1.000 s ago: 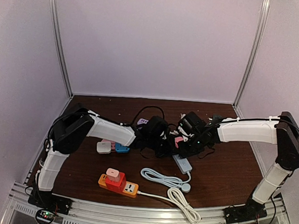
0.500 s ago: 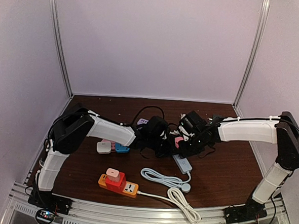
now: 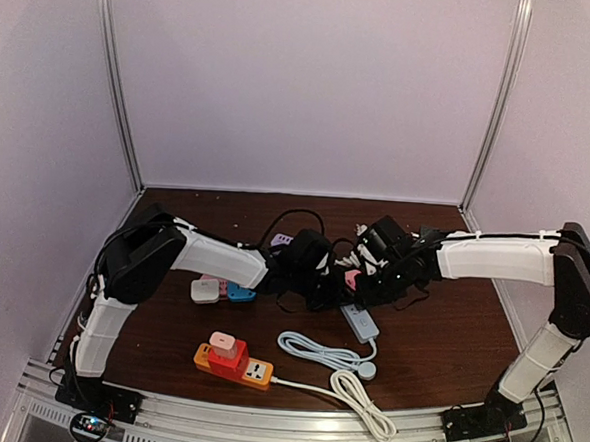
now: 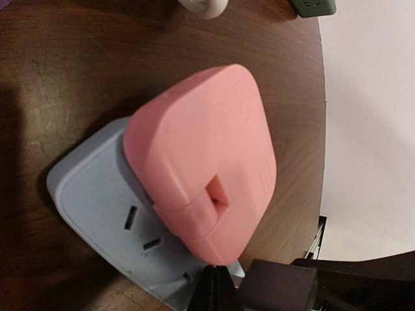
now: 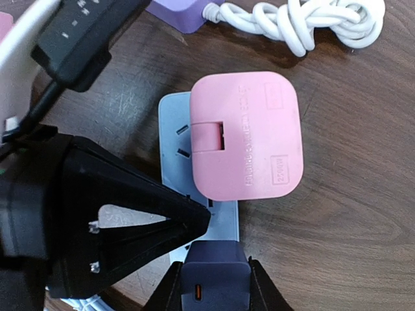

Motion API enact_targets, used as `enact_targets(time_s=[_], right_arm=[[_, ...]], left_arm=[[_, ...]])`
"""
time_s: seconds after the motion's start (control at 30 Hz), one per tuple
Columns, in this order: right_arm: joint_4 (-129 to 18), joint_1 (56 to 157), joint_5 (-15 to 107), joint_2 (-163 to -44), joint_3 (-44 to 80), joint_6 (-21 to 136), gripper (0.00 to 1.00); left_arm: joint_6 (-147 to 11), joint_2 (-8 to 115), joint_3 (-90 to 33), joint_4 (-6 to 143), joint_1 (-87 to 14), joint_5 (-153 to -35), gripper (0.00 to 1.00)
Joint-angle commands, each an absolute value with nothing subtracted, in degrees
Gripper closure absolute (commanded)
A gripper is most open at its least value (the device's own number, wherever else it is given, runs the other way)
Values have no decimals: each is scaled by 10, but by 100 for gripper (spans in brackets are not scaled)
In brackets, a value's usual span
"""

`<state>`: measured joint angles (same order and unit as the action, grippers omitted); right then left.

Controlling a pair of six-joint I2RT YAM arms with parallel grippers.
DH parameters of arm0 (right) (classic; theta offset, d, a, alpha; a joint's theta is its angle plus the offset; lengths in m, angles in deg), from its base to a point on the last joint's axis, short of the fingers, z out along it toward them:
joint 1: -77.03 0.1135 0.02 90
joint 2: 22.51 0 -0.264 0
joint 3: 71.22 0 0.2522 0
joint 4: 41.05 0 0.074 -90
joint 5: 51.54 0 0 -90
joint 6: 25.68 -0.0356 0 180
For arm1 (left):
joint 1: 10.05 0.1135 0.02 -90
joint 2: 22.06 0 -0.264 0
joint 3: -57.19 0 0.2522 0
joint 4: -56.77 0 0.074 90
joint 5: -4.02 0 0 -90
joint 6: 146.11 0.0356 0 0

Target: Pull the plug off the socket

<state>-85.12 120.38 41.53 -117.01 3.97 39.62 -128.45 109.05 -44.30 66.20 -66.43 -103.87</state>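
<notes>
While pink plug (image 5: 246,136) caps its far end, socket strip (image 3: 361,323), lying diagonally

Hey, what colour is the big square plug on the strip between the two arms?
The plug is pink, clearest in the right wrist view.

The overhead camera looks down from behind the near edge, taking in the whole table (image 3: 458,341). Both wrist cameras sit close over its middle and share the pink plug (image 5: 249,136) on the socket strip (image 5: 170,126); the right one faces more steeply down.
</notes>
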Motion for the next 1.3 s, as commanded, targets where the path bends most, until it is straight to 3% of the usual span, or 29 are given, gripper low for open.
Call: enact_targets(time_s=[0.0,0.27,0.63,0.93,1.27], right_arm=[[-817,1216,358,-1124,57,393,86],[-836,1254,295,-1132,70,401,86],[-836,1205,295,-1095,57,403,85],[-758,1067,390,-1053,1,388,84],[-620,900,555,-1090,-42,357,83]], left_arm=[[-1283,1139,-402,809,-674,-1011,100],[-1283,1143,-404,809,-674,-1014,100],[-1231,1121,-467,826,-675,-1016,100],[-1165,1023,-496,846,-673,-989,100],[-1118,895,-407,854,-663,-946,100]])
